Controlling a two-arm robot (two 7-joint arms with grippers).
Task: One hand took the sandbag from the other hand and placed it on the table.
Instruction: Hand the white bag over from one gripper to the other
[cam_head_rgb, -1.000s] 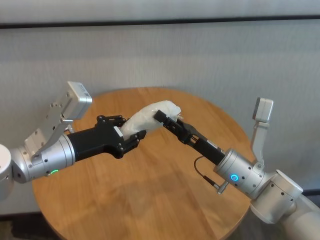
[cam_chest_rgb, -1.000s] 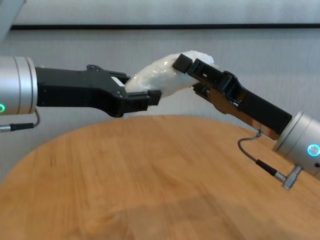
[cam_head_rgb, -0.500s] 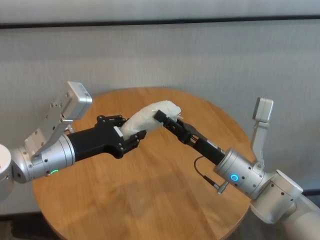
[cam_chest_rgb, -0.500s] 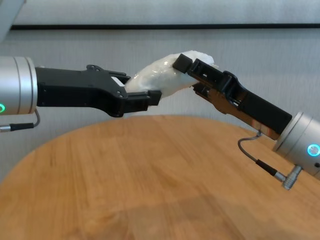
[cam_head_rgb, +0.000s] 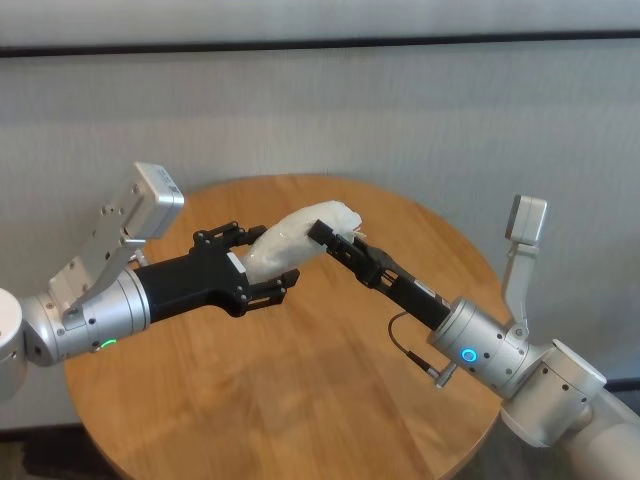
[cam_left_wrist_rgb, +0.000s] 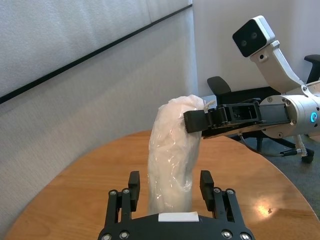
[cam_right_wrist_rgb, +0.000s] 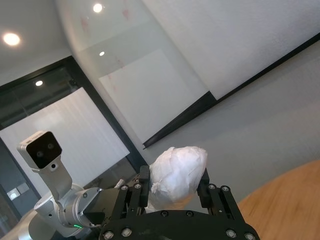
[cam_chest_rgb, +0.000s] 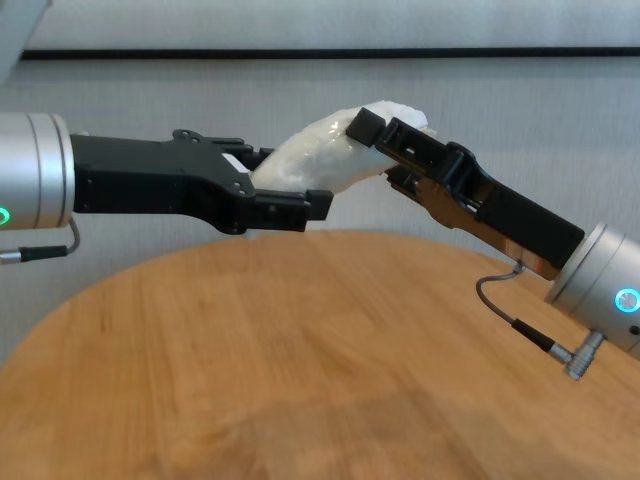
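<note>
White sandbag (cam_head_rgb: 290, 240) hangs above the tabletop (cam_head_rgb: 300, 400), right gripper (cam_head_rgb: 325, 238) jaws clenched on its tip, left gripper (cam_head_rgb: 262, 272) jaws released — weak pinch, it drops.

White glossy sandbag (cam_head_rgb: 290, 238), black left gripper (cam_head_rgb: 262, 268), black right gripper (cam_head_rgb: 330, 238), light-brown grained table (cam_head_rgb: 300, 400)

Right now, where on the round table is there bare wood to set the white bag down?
The table is bare: the widest patch lies at the near edge between both arms, and the far rim behind the bag is bare too. It is crowded only above the centre, where the right pincer grips the sandbag and the left pincer stands open around it.
</note>
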